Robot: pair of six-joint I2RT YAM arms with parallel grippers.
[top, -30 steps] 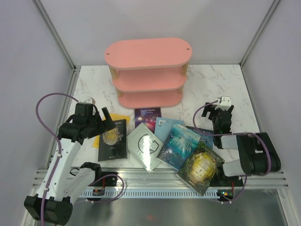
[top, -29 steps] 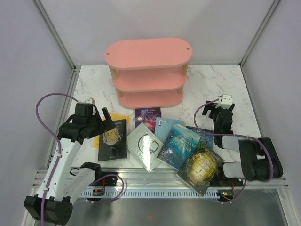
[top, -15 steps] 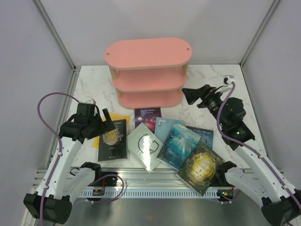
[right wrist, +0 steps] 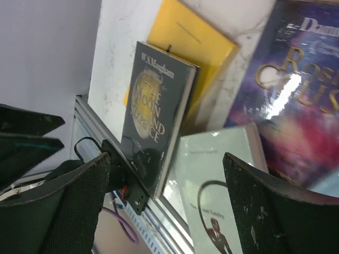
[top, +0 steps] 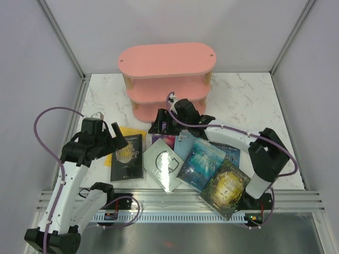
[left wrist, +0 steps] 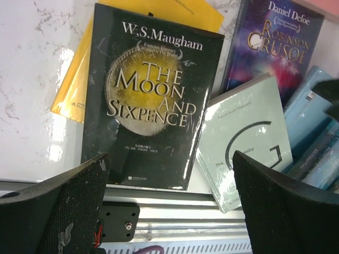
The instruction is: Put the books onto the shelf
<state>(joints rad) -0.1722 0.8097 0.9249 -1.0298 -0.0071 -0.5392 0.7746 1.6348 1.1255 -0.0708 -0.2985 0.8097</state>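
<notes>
1. The white marble table point(top: 249, 100) carried everything, with the two arms mounted at its near edge.
2. The pink three-tier shelf point(top: 167, 61) stood at the back of the table, near the middle.
3. The right arm point(top: 233, 135) stretched leftward across the table towards the foot of the shelf. The left arm point(top: 69, 169) rose at the near left and bent towards the leftmost books.
4. The books lay flat on the table in an overlapping spread in front of the shelf.
   - The black book point(top: 126, 156) lay at the left on top of a yellow book point(left wrist: 74, 84).
   - The grey-green book point(top: 164, 165) lay just right of the black one.
   - The purple book point(top: 168, 136) lay nearest the shelf.
   - The light blue book point(top: 186, 145) was tucked partly under the teal book point(top: 201, 164).
   - The dark blue book point(top: 229, 151) showed beyond the teal one.
   - The green-gold book point(top: 226, 188) was at the near right, overlapping the table's near edge.
5. The left claw point(left wrist: 169, 206) hung above the near end of the black book. Its fingers were spread wide and gripped nothing.
6. The right claw point(right wrist: 167, 206) hovered over the purple book, just in front of the shelf's lowest board. It was also released, with nothing between its fingers.
</notes>
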